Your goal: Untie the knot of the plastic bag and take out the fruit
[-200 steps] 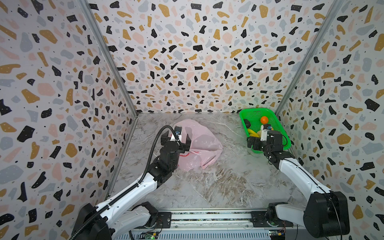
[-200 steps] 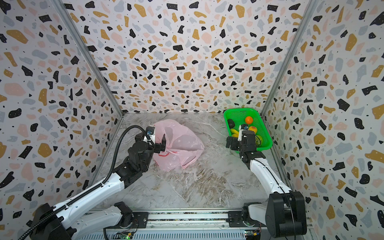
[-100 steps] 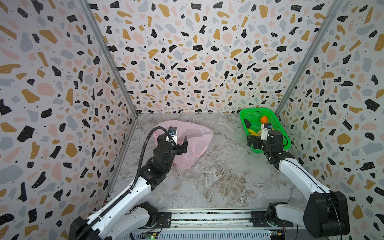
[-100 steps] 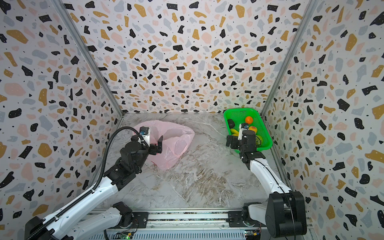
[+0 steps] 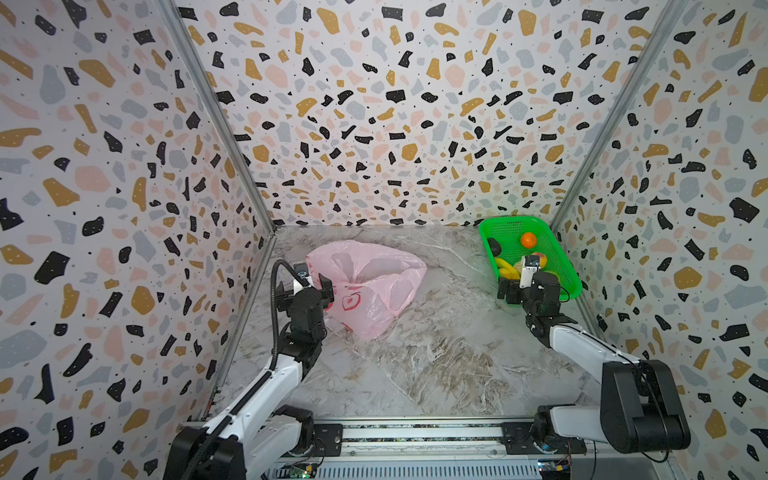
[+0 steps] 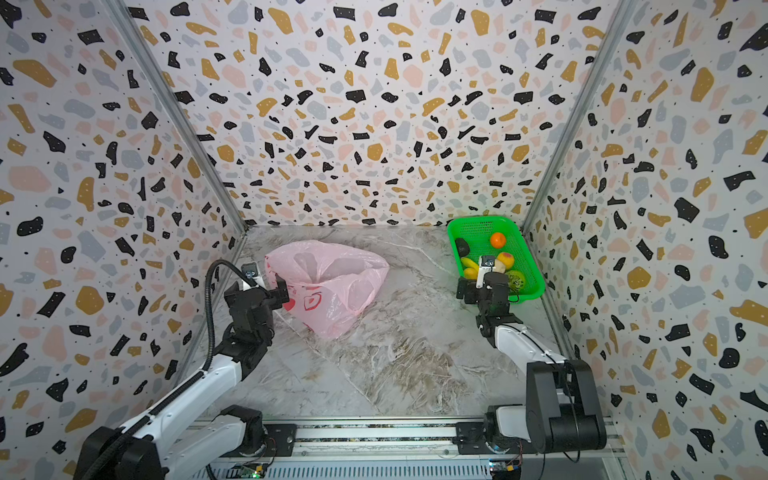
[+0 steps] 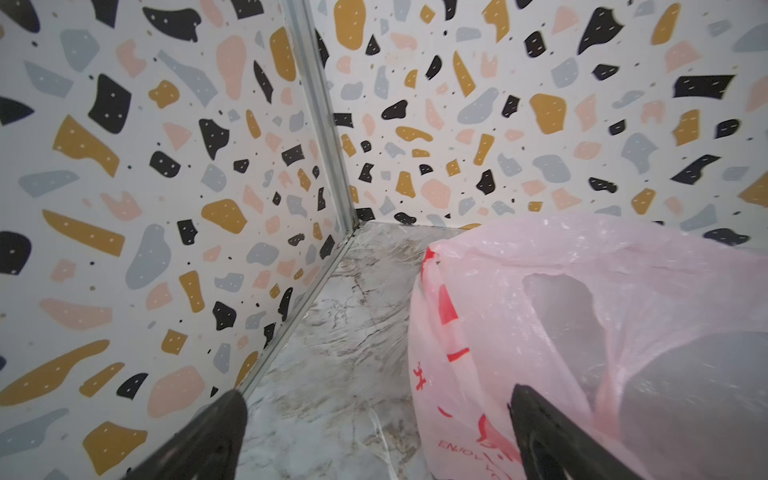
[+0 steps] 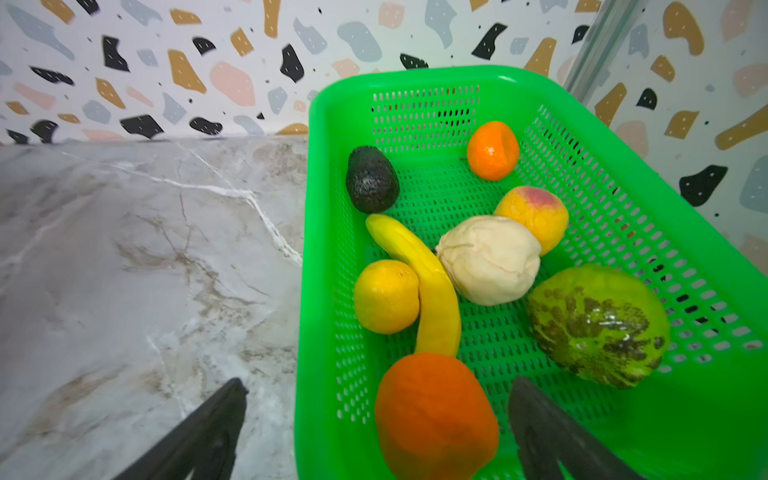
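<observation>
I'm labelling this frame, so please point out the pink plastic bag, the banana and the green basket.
plastic bag (image 5: 374, 291), in a top view, on its crumpled pink side.
banana (image 8: 436, 286), right wrist view, mid-body.
green basket (image 8: 415, 80), right wrist view, on its far rim.

Marble tabletop (image 5: 436, 365) with plastic bag (image 5: 374, 286), green basket (image 5: 512, 227)

Green basket (image 8: 623, 216) sits on the marble tabletop (image 8: 145, 270), right up near the speckled wall (image 8: 232, 83), and it's loaded. There's a dark oval (image 8: 372, 179) and a small orange (image 8: 493, 150) at the far end, then a peach (image 8: 534, 218) against a pale beige lump (image 8: 489, 259). The banana (image 8: 424, 282) is curled round a yellow ball (image 8: 386, 296), with a blotchy green ball (image 8: 598, 326) beside them and a big orange (image 8: 436, 415) closest. The right gripper (image 8: 378, 388) has its jaws spread wide, one finger over marble and one over the basket.
</observation>
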Robot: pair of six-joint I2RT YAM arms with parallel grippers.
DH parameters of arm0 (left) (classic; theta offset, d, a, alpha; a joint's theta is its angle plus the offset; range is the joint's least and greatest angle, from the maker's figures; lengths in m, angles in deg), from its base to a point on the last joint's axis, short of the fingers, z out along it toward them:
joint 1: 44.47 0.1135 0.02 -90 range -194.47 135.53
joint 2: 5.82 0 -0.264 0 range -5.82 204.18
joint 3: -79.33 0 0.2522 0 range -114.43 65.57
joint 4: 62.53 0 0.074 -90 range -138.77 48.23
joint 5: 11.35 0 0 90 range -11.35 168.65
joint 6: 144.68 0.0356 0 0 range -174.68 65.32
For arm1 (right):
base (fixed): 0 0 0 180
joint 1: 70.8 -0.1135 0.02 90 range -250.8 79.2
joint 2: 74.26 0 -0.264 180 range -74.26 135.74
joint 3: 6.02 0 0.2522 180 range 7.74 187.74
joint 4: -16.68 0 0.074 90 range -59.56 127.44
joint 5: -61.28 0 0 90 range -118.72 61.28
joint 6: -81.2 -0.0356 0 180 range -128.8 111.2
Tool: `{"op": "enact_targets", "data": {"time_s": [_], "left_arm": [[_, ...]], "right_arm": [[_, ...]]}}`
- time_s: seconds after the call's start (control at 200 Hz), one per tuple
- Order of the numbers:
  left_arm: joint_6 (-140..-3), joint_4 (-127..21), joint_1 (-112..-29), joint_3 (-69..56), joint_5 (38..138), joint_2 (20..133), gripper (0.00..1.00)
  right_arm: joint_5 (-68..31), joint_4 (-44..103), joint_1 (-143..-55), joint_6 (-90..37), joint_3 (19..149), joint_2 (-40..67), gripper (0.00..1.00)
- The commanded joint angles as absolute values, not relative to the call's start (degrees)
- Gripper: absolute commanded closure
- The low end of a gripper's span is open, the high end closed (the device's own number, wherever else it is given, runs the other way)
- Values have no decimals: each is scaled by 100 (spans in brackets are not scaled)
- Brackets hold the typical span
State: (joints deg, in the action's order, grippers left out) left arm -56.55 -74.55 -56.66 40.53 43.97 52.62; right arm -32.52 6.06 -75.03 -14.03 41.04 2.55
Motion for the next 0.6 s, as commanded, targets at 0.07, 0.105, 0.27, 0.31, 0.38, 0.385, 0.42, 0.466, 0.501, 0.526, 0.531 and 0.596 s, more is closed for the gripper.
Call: {"op": "enact_targets", "data": {"time_s": [0.07, 0.105, 0.27, 0.31, 0.38, 0.385, 0.42, 0.466, 0.501, 0.526, 0.531, 0.596], "left_arm": [[-5592, -9270, -5431, 4798, 4613, 5723, 1], [-5595, -9483, -5430, 4945, 4637, 5799, 1], [-5534, -10391, -5413, 5362, 4893, 6118, 0], [-5500, -10458, -5412, 5327, 5040, 6275, 0], [-5515, -10830, -5413, 5430, 5028, 6522, 0], [-5522, -10855, -5413, 5435, 5009, 6539, 0], [-5538, -11031, -5409, 5481, 4958, 6639, 0], [-5523, -11062, -5411, 5468, 4974, 6723, 0], [-5517, -11087, -5412, 5467, 4993, 6777, 0], [-5533, -11149, -5413, 5487, 4965, 6819, 0], [-5535, -11164, -5413, 5490, 4960, 6827, 0], [-5574, -11383, -5412, 5552, 4871, 6969, 0]], "right_arm": [[-3343, -409, -7446, -1083, 3681, 377, 1], [-3348, -597, -7446, -1035, 3572, 389, 1], [-3397, -1079, -7448, -1034, 3318, 637, 1], [-3370, -1281, -7445, -1062, 3223, 703, 1], [-3275, -1794, -7448, -1095, 3003, 822, 1], [-3276, -1810, -7448, -1093, 3005, 824, 1], [-3202, -1678, -7446, -1054, 3049, 801, 1], [-3129, -2084, -7445, -996, 2915, 809, 1], [-3077, -2264, -7438, -941, 2821, 788, 1], [-3083, -2461, -7433, -925, 2728, 797, 1], [-3088, -2494, -7432, -929, 2709, 799, 1], [-3073, -3030, -7386, -971, 2464, 923, 1]]}}
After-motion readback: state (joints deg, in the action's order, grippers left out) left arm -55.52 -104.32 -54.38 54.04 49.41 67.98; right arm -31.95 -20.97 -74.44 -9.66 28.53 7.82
